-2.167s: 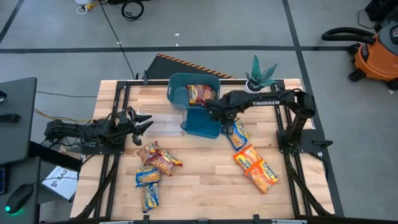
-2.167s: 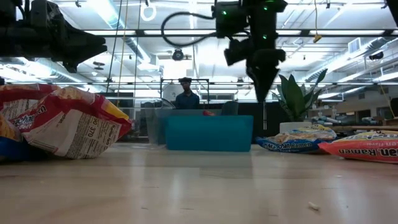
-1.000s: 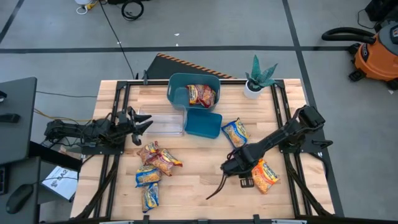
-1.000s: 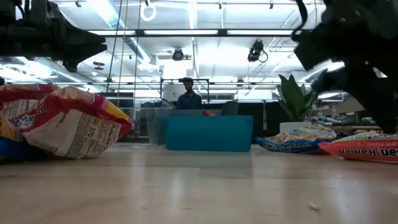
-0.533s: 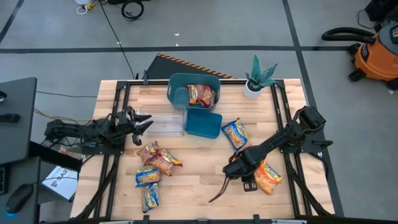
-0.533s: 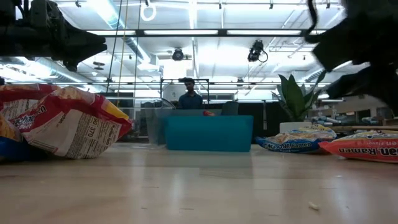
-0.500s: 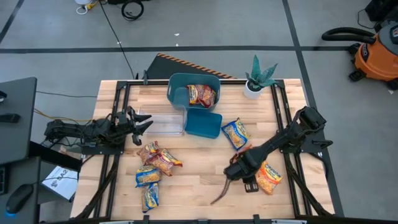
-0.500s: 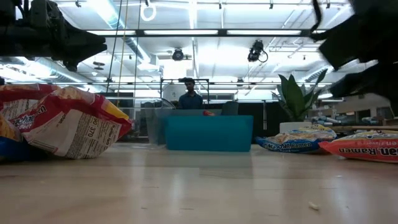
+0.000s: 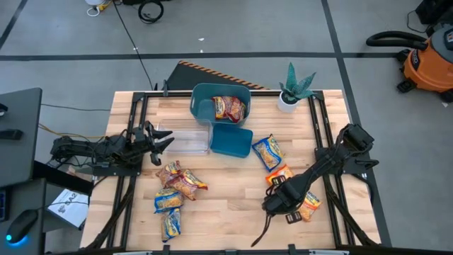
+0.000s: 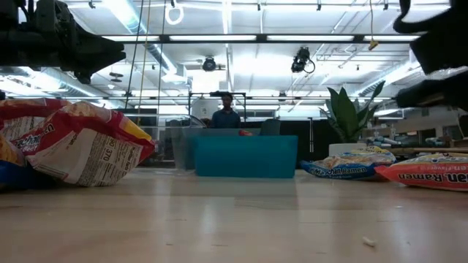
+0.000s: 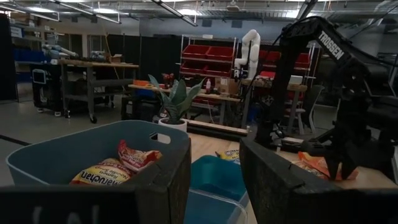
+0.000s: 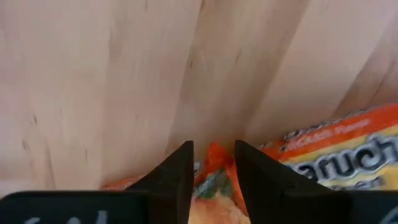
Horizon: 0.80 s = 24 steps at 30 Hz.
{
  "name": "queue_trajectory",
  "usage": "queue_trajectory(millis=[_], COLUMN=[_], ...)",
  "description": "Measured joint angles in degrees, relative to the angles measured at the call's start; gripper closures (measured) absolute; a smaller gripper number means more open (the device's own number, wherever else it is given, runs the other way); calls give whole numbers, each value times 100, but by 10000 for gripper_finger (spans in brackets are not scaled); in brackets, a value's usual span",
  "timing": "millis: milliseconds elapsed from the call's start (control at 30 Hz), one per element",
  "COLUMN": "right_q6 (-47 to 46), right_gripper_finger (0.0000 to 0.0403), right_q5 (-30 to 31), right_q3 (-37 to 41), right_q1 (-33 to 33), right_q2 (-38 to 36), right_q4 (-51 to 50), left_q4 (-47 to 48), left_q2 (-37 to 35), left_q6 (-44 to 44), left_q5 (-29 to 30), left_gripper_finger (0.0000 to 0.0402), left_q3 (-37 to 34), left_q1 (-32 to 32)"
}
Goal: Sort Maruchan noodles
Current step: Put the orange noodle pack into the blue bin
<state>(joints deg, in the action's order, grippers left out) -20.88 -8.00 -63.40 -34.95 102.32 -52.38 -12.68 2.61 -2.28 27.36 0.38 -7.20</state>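
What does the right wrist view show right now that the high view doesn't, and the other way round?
Only the right wrist view: the right gripper open, fingers straddling an orange Maruchan packet's edge.
Only the high view: the teal bin holding two packets, the left pile, the parked left gripper.
Both: the orange packets and wooden table.

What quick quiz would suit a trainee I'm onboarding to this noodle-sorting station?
1. True or false: the left gripper is shut on a packet.
2. The right gripper is above which of these? A) the red pile B) the orange packets C) the plant
3. What lies in the teal bin at the table's far edge?

Key: 1 false, its fingers are open and empty. 2 B. 3 noodle packets.
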Motion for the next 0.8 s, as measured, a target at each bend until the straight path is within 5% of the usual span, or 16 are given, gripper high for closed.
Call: queue_trajectory(millis=[233,467,800], right_q6=[-34,280,1601], right_gripper_finger=[389,397,398], right_q5=[-148,98,2783], right_q3=[179,-772,-3000], right_q1=[45,518,1366], right_q2=[2,11,7], right_q4=[69,-717,-2060], left_q4=[1,1,1], left_q2=[0,0,0], left_q6=[0,-2,-42], left_q5=[1,1,-1], left_gripper_finger=[260,260,260], left_q3=[1,1,0], left_q1=[-1,-1,-2])
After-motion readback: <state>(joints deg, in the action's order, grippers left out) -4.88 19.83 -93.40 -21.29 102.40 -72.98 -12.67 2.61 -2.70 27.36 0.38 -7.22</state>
